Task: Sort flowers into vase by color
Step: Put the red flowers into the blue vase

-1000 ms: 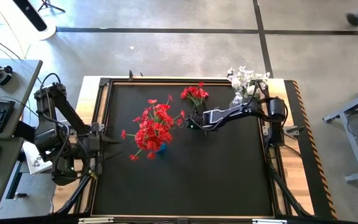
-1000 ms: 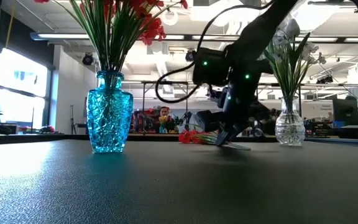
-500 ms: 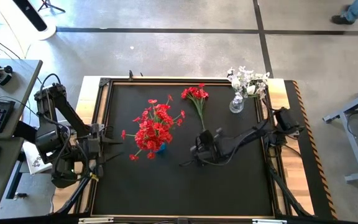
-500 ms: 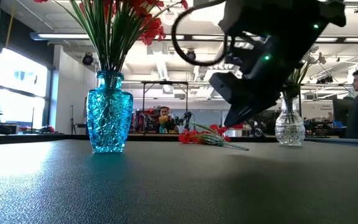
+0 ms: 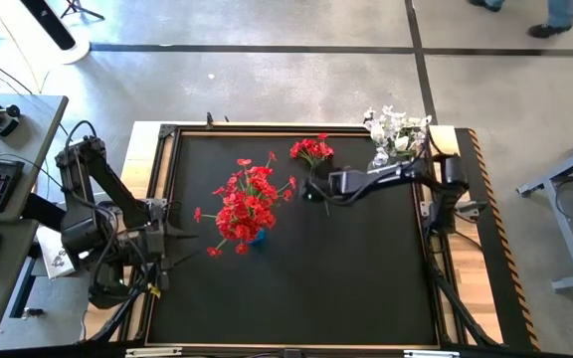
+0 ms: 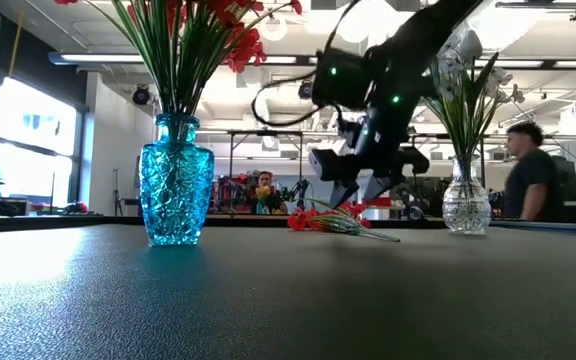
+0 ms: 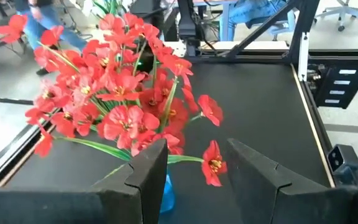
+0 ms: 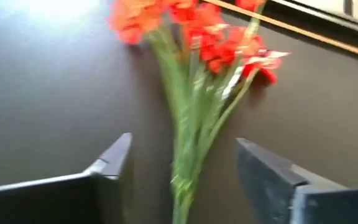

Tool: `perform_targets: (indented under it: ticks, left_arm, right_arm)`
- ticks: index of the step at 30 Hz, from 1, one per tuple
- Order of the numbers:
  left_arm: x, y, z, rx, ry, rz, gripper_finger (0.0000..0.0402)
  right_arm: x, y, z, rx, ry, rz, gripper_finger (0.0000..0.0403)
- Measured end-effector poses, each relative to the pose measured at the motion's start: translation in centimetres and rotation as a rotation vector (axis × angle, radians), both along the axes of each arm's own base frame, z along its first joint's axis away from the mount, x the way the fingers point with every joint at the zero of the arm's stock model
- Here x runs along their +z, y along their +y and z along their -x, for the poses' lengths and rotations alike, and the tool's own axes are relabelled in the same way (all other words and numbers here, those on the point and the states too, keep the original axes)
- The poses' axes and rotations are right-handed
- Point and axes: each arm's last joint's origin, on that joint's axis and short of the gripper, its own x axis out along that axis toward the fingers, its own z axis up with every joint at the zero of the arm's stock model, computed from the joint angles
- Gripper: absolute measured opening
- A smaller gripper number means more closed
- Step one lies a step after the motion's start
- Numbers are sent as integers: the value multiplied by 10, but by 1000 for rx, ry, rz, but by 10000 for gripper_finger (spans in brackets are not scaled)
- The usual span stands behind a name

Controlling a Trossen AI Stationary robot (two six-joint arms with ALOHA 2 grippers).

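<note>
- The right gripper (image 5: 311, 192) sits a little above centre in the high view, over the stem end of a loose red sprig (image 5: 313, 154) lying flat on the black mat (image 5: 366, 278).
- In the right wrist view its two fingers (image 8: 114, 165) stand well apart, one on each side of the sprig's green stems (image 8: 188, 143); they close on nothing.
- In the low view this gripper (image 6: 353, 190) hangs just above the table at centre frame, with the loose sprig (image 6: 333, 220) lying beneath it.
- A blue vase (image 6: 176, 180) at the left of the low view holds a full bunch of red flowers (image 5: 245, 204); from above the bunch shows left of centre.
- A clear vase (image 6: 465, 198) at the right of the low view holds the white flowers (image 5: 394, 127), which show at the upper right corner of the mat from above.
- The left gripper (image 5: 172, 237) waits at the mat's left edge; in its wrist view the fingers (image 7: 148, 171) are parted and empty, pointing at the red bunch.
- A person (image 6: 533, 185) stands in the room behind, at the right of the low view.
</note>
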Motion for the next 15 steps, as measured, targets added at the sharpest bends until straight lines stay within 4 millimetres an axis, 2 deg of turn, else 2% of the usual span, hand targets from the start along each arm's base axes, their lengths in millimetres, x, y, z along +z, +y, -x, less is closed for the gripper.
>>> perform_targets:
  ticks: [3,6,15]
  left_arm:
    - [-2,-2,-1,-3,11,8,151]
    - [-3,-4,-1,-3,23,26,151]
    - [-5,-6,-2,-3,31,24,151]
  right_arm:
    - [-4,-18,3,-61,-14,-45,224]
    - [-10,-30,3,-60,-1,-71,225]
    - [-29,-44,-4,-37,-16,-94,136]
